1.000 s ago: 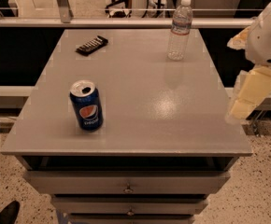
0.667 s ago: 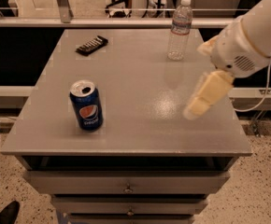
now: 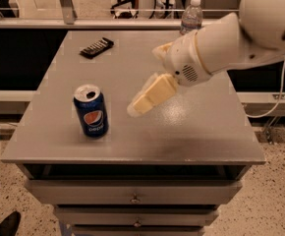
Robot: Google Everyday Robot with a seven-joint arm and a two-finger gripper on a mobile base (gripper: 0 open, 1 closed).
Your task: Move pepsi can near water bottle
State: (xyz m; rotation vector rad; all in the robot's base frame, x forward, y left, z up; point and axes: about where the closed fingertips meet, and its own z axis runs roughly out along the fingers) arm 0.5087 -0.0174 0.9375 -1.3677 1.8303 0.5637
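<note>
The pepsi can (image 3: 91, 111) stands upright on the front left of the grey table (image 3: 206, 132), dark blue with the round logo facing me. The water bottle (image 3: 191, 17) stands at the table's far right; only its cap and upper part show, the rest is hidden behind my arm. My gripper (image 3: 140, 103) hangs over the middle of the table, pointing down and left, a short way to the right of the can and apart from it. It holds nothing.
A flat black rectangular object (image 3: 97, 47) lies at the far left of the table. Drawers (image 3: 132, 198) sit under the tabletop. A rail and floor clutter lie behind the table. A cable hangs at the right.
My arm has swung in from the right edge of the table to its middle, bringing the gripper close to the can. The can and the bottle have not moved.
</note>
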